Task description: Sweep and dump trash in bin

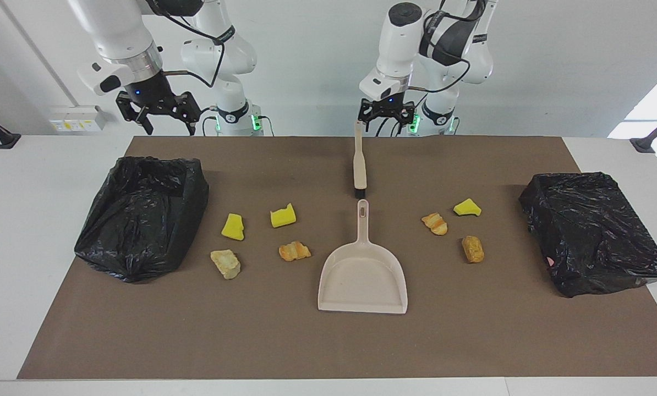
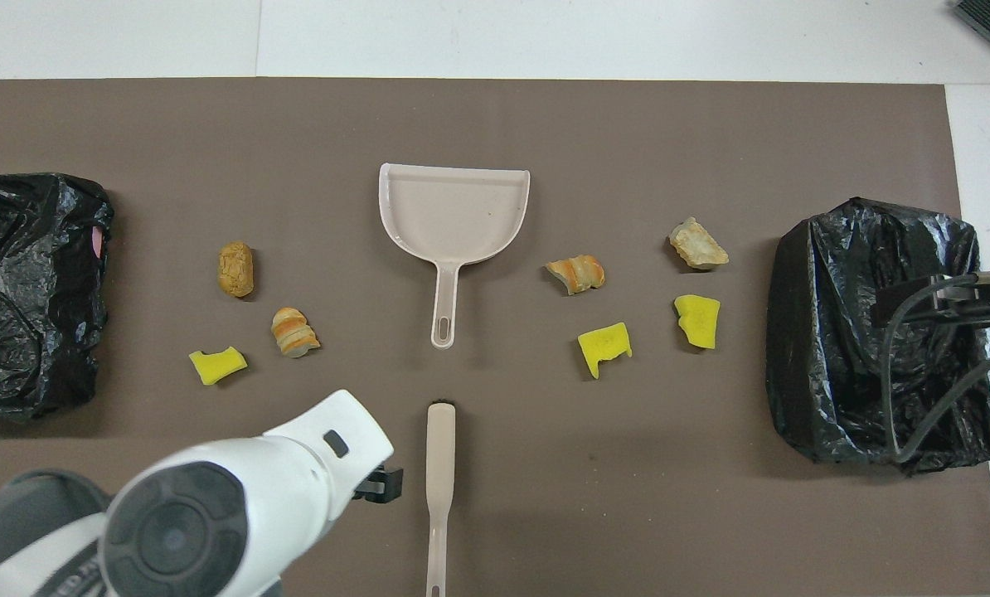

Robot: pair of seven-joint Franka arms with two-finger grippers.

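The left gripper (image 1: pixel 386 116), fingers spread and empty, is hovering over the brush (image 1: pixel 359 165) handle, likely to grasp it. The right gripper (image 1: pixel 160 113), also spread, is waiting above a bin (image 1: pixel 141 214). Trash (image 1: pixel 288 216) is lying scattered beside the dustpan (image 1: pixel 362 275), unswept.

Two white Franka arms work above the table. The left arm bends down toward the table's middle, its wrist pointing straight down and the left gripper (image 1: pixel 386 117) hanging with fingers spread apart. The right arm reaches out at its own end, the right gripper (image 1: pixel 163 114) raised in the air, tilted slightly, fingers likewise wide apart and holding nothing.
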